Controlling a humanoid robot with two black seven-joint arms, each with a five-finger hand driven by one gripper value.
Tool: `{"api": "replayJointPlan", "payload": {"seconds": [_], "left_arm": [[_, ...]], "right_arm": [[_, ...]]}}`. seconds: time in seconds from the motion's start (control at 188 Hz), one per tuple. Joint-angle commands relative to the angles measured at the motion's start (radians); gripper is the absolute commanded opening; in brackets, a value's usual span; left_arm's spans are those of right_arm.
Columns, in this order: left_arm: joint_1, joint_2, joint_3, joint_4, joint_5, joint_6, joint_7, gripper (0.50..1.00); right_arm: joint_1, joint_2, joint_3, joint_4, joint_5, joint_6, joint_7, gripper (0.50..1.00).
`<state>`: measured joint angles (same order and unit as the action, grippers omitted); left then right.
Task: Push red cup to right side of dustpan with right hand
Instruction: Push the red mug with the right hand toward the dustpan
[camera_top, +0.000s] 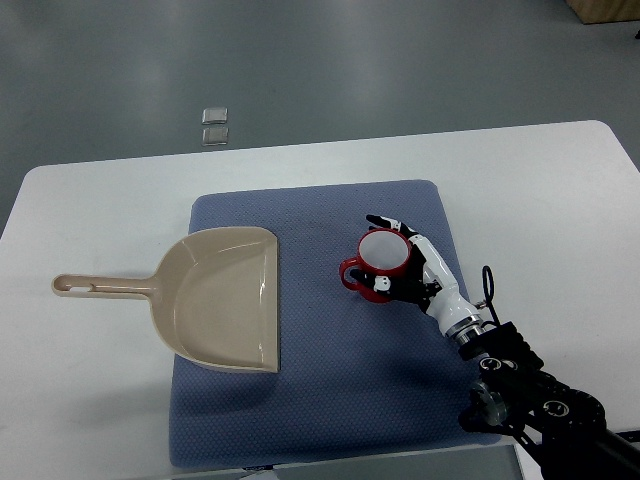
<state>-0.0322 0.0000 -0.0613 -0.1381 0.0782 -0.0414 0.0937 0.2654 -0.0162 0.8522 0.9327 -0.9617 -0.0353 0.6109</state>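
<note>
Red cup (383, 258) upright on blue mat (310, 400), right of beige dustpan (222, 298), apart from it. Right hand (408, 268) cradles cup, fingers (385, 222) curled round its far side. Push appears still under way; next, keep pushing the cup left toward the dustpan.

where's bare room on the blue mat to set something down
Free: the mat's near strip below the dustpan and red cup, and the far strip above both. Crowded: the gap between dustpan and cup, and the right side, where the right hand wraps the cup.
</note>
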Motion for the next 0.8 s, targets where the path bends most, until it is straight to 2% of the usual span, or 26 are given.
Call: {"api": "replayJointPlan", "payload": {"seconds": [0.0, 0.314, 0.793], "left_arm": [[0.0, 0.0, 0.0, 0.0, 0.0, 0.0, 0.0, 1.0], [0.0, 0.0, 0.0, 0.0, 0.0, 0.0, 0.0, 1.0], [0.0, 0.0, 0.0, 0.0, 0.0, 0.0, 0.0, 1.0]], "right_arm": [[-0.002, 0.006, -0.001, 0.0, -0.005, 0.0, 0.0, 0.926], [0.003, 0.016, -0.016, 0.0, -0.008, 0.0, 0.0, 0.926], [-0.002, 0.016, -0.07, -0.002, -0.009, -0.046, 0.0, 0.926]]}}
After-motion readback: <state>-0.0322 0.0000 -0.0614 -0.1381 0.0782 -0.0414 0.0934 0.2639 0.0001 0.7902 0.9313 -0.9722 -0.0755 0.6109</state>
